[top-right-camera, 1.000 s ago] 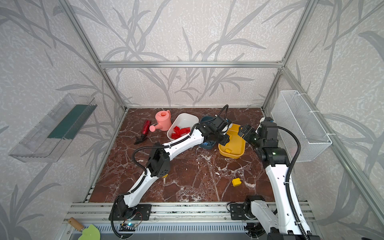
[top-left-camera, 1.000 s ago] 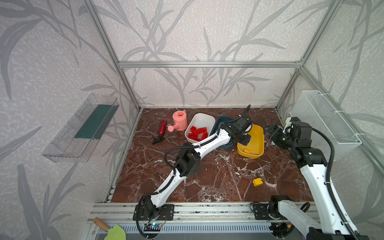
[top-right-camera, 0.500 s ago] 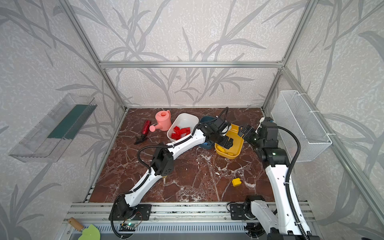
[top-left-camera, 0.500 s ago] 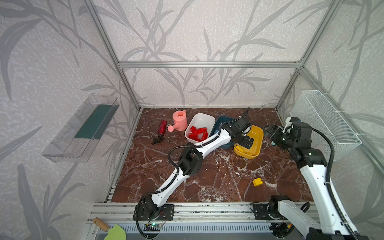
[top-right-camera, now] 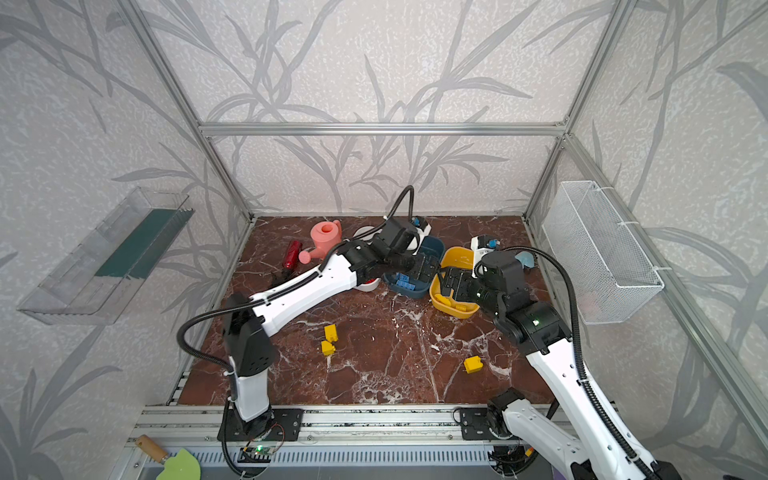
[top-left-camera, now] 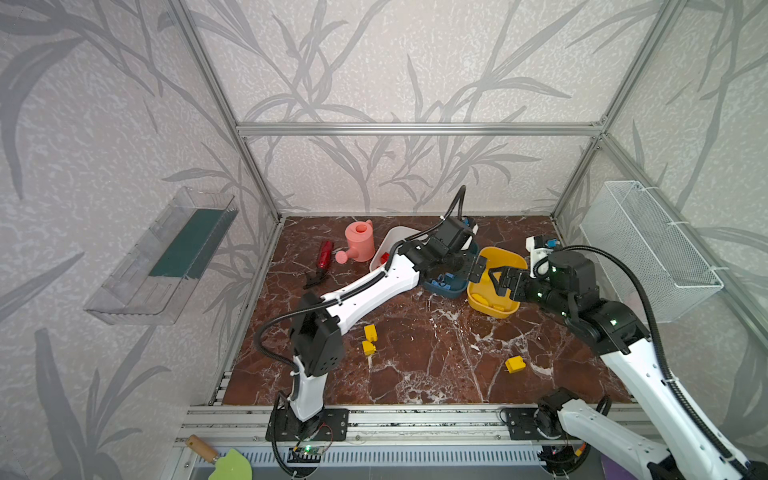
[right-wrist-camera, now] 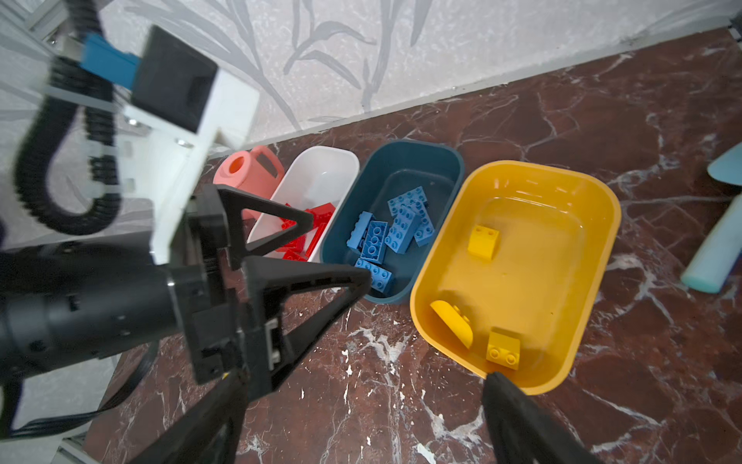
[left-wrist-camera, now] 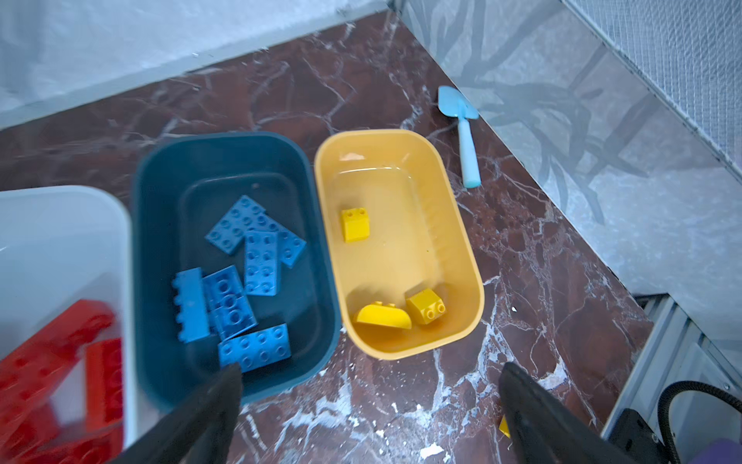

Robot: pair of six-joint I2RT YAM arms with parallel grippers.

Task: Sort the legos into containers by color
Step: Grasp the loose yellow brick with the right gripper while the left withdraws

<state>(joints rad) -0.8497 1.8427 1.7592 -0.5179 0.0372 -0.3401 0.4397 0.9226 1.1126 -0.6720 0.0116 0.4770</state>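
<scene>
Evidently the sorting was nearly done: along the back edge of the table (top-left-camera: 415, 374), the white tub (right-wrist-camera: 321, 160) held red legos (right-wrist-camera: 305, 225), the teal tub (left-wrist-camera: 156, 241) blue legos (left-wrist-camera: 261, 257), and the yellow tub (right-wrist-camera: 538, 166) three yellow legos (left-wrist-camera: 355, 225). The left gripper (left-wrist-camera: 369, 385) and right gripper (right-wrist-camera: 361, 401) hung spread wide and empty by the yellow tub, free to fetch. Two loose yellow bricks (top-left-camera: 370, 333) and a third brick (top-left-camera: 515, 365) lay nearer the front edge.

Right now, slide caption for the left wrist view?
Open left fingers near the teal tub of blue legos and the yellow tub holding three yellow legos.
</scene>
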